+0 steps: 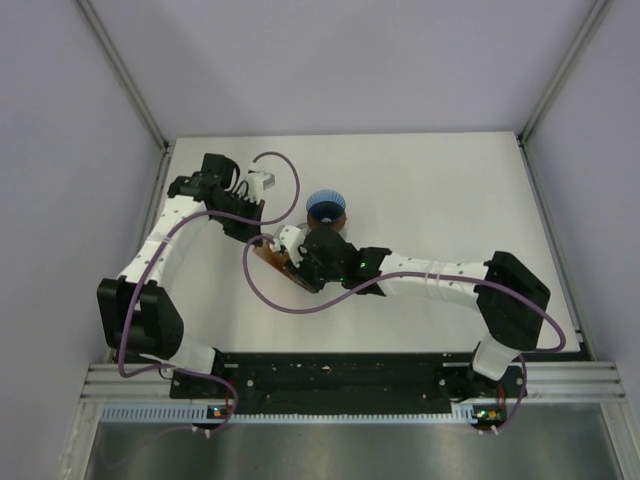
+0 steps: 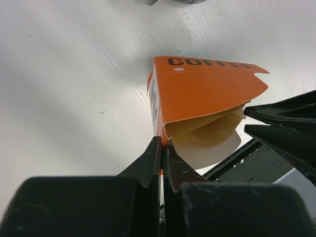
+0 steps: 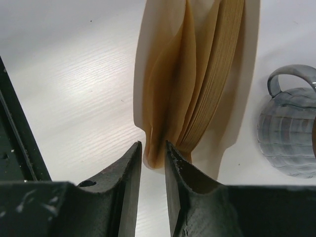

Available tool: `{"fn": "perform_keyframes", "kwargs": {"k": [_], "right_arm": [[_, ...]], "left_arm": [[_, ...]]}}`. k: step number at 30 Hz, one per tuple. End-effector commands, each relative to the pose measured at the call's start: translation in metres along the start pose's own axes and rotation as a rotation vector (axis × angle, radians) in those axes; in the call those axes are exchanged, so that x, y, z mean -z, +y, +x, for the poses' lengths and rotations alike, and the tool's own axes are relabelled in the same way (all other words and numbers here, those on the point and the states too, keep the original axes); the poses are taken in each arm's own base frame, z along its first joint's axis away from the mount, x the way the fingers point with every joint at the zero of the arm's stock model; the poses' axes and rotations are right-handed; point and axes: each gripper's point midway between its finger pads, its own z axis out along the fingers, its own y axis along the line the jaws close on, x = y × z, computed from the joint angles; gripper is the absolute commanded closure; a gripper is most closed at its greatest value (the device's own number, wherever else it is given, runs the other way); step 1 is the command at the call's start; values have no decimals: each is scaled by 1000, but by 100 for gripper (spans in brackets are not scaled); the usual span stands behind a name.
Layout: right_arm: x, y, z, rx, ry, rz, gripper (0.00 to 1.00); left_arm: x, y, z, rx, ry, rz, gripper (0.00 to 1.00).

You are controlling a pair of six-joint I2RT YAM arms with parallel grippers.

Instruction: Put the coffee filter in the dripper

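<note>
Two grippers meet at one orange pack (image 2: 202,94) near the centre of the table (image 1: 450,200). The left gripper (image 2: 162,143) is fully closed on the lower left corner of the pack, with the open mouth facing the bottom right of the left wrist view. The right gripper (image 3: 153,148) is drawn to a narrow gap, and the bottom edge of the coffee filter (image 3: 163,98) sits in that gap, but it is not yet pinched. The long axis of the filter runs straight up the right wrist view, away from the fingertips. It is the front sheet of a stack of filters (image 3: 217,74), which fans out toward the upper right. A grey mug (image 3: 291,138) stands at the right edge of the same view, apart from the stack. In the top view, the dripper (image 1: 326,207) sits just above the right gripper and slightly to its right, mouth upward. Judged from this layout, the right arm is the nearer one for the transfer. The coming move turns on drawing the filter out along its long axis, then carrying it up-frame to the dripper.
</note>
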Motion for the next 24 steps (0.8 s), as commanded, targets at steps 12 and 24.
{"fn": "perform_keyframes", "kwargs": {"k": [12,24], "right_arm": [[-6,0,-33,16,-71,-9,84],[-15,-5,-27,3,-41,23,85]], "left_arm": [[5,-3,-5,-23,-26,-4,100],[5,-4,-5,-25,-28,-1,100]]}}
